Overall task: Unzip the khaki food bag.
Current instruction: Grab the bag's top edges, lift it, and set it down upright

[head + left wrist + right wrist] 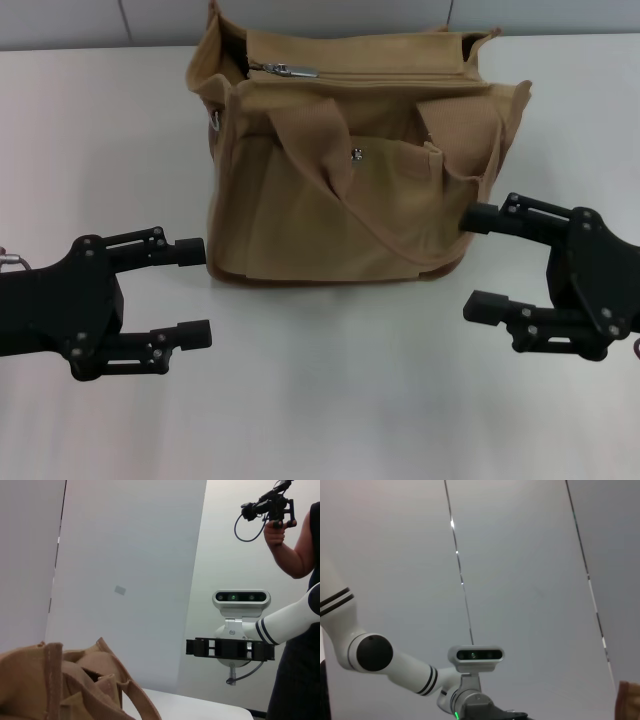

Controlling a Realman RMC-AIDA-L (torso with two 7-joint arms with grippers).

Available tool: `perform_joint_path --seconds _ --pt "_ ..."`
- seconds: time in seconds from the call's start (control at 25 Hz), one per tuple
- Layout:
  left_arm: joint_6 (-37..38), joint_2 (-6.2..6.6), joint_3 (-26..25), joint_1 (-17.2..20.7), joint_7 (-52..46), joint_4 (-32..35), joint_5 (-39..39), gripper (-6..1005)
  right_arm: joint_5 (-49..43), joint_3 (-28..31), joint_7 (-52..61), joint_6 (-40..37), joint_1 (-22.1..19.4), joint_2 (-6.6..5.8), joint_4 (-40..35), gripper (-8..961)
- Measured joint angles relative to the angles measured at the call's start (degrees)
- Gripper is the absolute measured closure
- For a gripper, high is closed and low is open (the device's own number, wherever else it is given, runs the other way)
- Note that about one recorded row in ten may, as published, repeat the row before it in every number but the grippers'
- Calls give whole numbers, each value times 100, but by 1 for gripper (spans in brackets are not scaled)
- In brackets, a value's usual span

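The khaki food bag (350,170) stands upright at the middle back of the white table (320,400), its pocket side facing me and its two strap handles draped over the front. Along its top runs a zipper with the silver pull (290,69) near the bag's left end. My left gripper (192,292) is open, low at the front left, fingers pointing at the bag's lower left corner. Open too, my right gripper (478,262) sits at the front right with its upper finger in front of the bag's lower right side. The bag's top (65,685) fills the left wrist view's corner.
A white wall panel stands behind the table. In the left wrist view, my right gripper (230,649) and its wrist camera appear across the table, with a person (295,550) holding a camera rig behind it. The right wrist view shows the left arm's wrist camera (475,655) against the wall.
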Motion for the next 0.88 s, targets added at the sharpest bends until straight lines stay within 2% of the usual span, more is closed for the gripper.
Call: perform_joint_path --seconds 0.4,0.48,0.52,0.56,0.64,0.68,0.76,0.8,0.88 --pt "-45 7 -31 -8 -4 0 -5 251 -11 -44 4 62 -20 5 -3 163" --pt "-316 -15 -265 29 -5 -23 -14 258 -11 -44 4 71 -20 7 -4 163" --pt "-555 -71 -480 63 -4 -42 -30 262 -11 -44 4 87 -24 11 -5 163" --pt "-555 -71 -480 63 -4 -42 -30 266 -11 -44 4 87 -24 11 -5 163" --pt "-937 -263 -913 98 39 -40 -54 273 -11 -34 4 139 -25 14 37 163" --pt "-1000 -318 -1013 99 61 -33 -55 277 -9 -25 2 175 -19 14 79 163" --pt "-1253 -587 -1439 78 254 7 -60 285 1 -13 -7 268 7 13 171 164" --pt "-1333 -683 -1612 51 416 -25 -76 288 1 -28 -14 361 54 15 216 164" --pt "-1430 -759 -1763 -7 674 -167 -115 296 0 -35 -17 399 75 18 239 164"
